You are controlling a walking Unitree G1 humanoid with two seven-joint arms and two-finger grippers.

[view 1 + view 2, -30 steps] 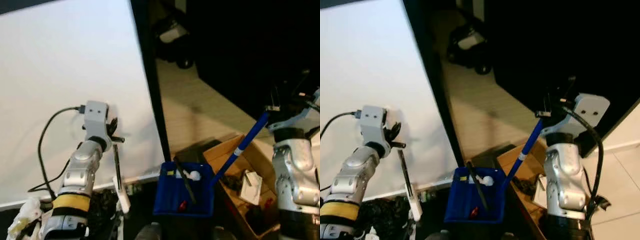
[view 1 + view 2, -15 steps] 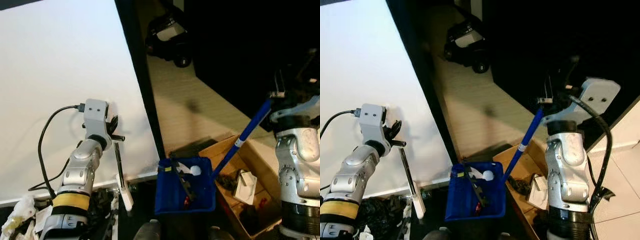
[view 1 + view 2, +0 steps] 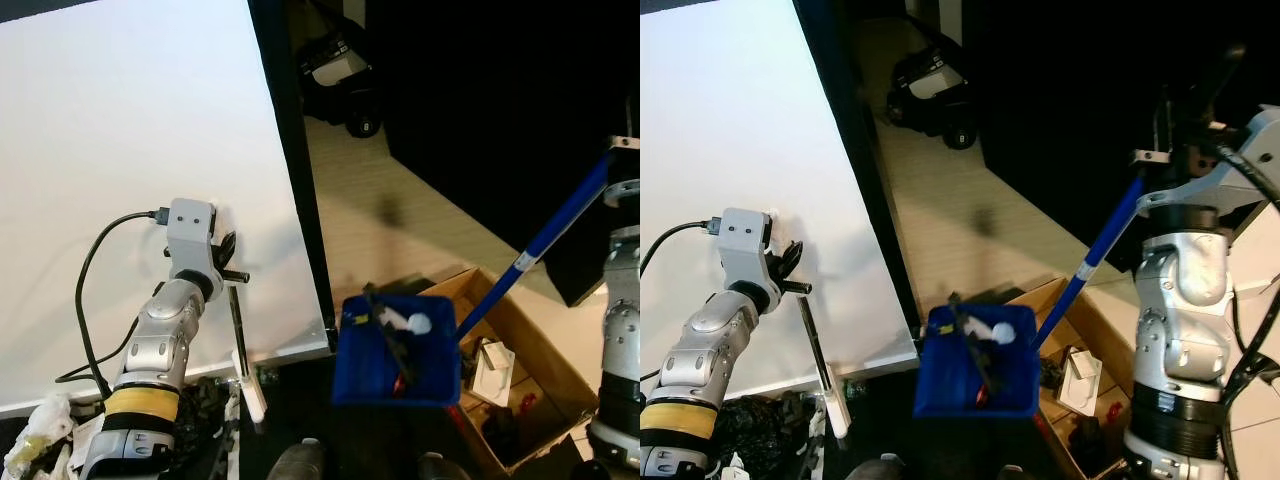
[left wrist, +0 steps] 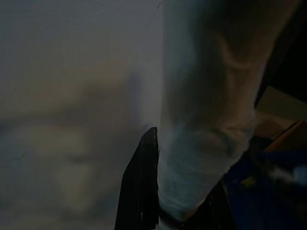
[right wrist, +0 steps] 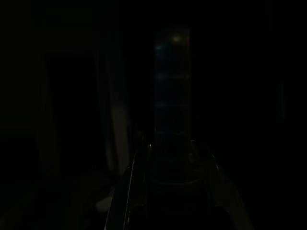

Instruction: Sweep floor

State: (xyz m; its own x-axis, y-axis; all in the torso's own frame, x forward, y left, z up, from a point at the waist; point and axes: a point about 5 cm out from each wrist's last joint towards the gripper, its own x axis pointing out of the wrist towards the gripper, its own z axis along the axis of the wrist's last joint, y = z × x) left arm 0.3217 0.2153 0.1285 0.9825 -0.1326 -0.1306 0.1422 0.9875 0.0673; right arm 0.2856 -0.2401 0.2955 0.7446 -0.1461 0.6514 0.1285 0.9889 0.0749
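Note:
A blue dustpan [image 3: 398, 362] hangs in the middle on a long blue handle [image 3: 1095, 260]; it holds a white ball, a dark stick and red bits. My right gripper [image 3: 1155, 158] is shut on the top of that handle, raised at the right. In the dark right wrist view the blue handle [image 5: 172, 100] runs between the fingers. My left gripper [image 3: 226, 266] is shut on a thin dark broom stick [image 3: 236, 330] with a white end [image 3: 250, 397], close to the white panel. A pale blurred handle [image 4: 201, 158] lies beside one black finger [image 4: 142, 191] in the left wrist view.
A large white panel [image 3: 130, 150] with a black edge [image 3: 300, 200] stands at the left. An open cardboard box [image 3: 520, 340] with clutter sits under the dustpan's right side. A black wheeled object [image 3: 340, 70] stands at the back. Dark cables and crumpled bags [image 3: 40, 440] lie by my left arm.
My right arm has risen and swung right, carrying the dustpan right and up beside the cardboard box. The left arm and broom have stayed put.

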